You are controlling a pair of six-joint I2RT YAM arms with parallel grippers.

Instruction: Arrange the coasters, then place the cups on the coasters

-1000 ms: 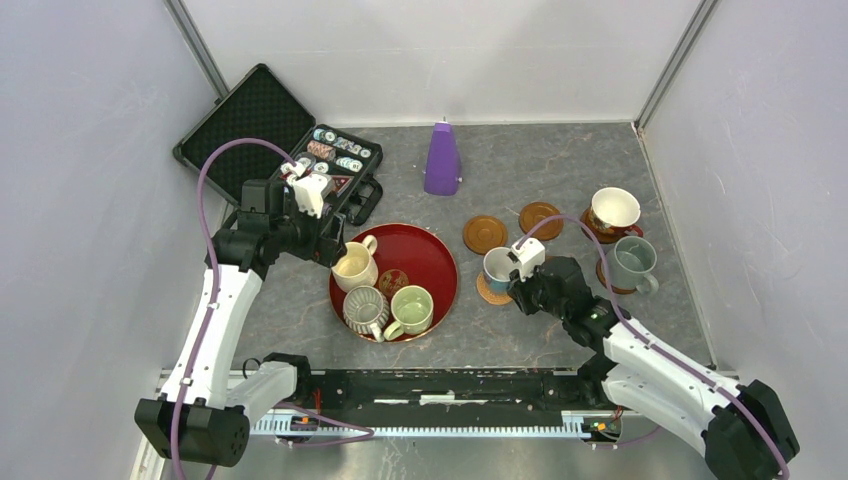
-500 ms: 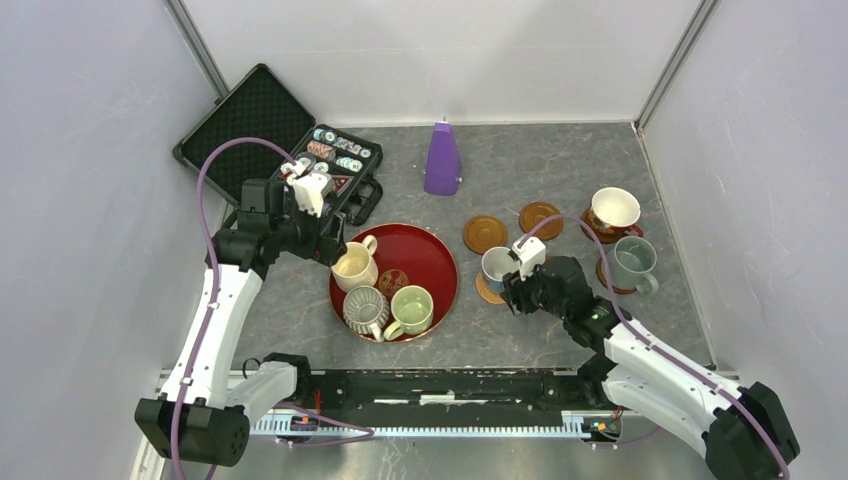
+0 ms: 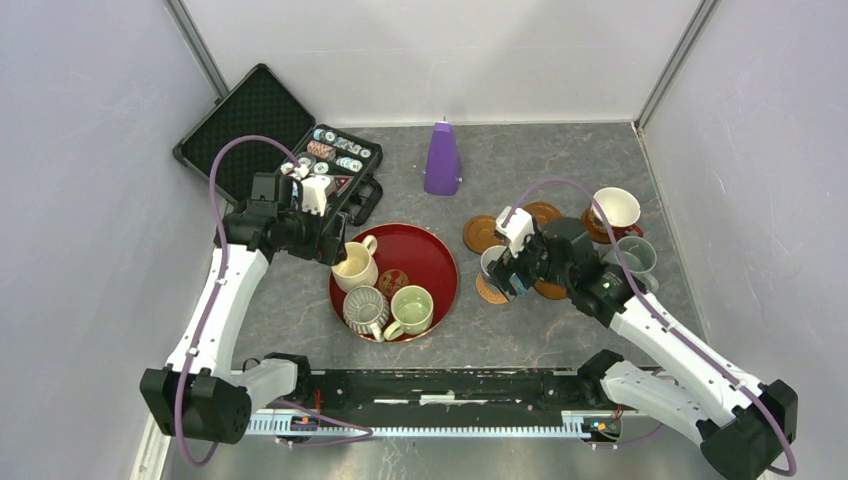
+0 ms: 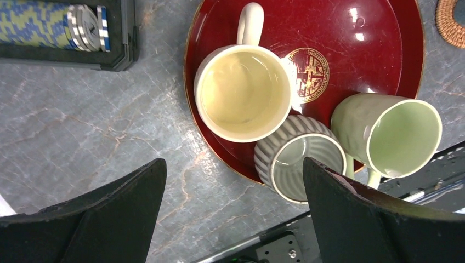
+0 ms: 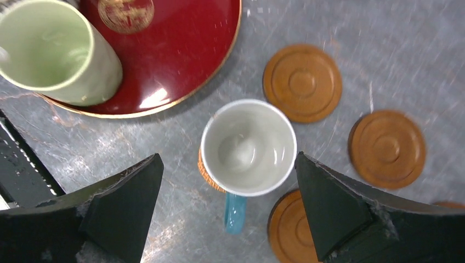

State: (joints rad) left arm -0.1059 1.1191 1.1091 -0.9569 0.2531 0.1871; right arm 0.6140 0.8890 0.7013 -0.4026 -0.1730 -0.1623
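The white cup with a blue handle (image 5: 248, 147) stands on the orange woven coaster (image 5: 204, 174). Above it hangs my right gripper (image 5: 229, 164), open, one finger on each side and clear of the rim. Three brown coasters (image 5: 302, 82) (image 5: 387, 149) (image 5: 290, 230) lie bare around it. The patterned cup (image 3: 617, 208) and the grey-blue cup (image 3: 635, 257) each stand on a coaster at the right. On the red tray (image 4: 351, 49) are the cream cup (image 4: 244, 93), the ribbed grey cup (image 4: 299, 164) and the green cup (image 4: 403, 137). My left gripper (image 4: 234, 164) is open at the tray's left edge, beside the cream cup, holding nothing.
An open black case with poker chips (image 3: 335, 150) lies at the back left, close behind my left arm. A purple cone (image 3: 441, 158) stands at the back centre. Walls close in both sides. The arms' rail (image 3: 430, 395) runs along the near edge.
My right gripper opened, let go of the white cup on the woven coaster, and lifted away. The left arm shifted slightly and stays open.
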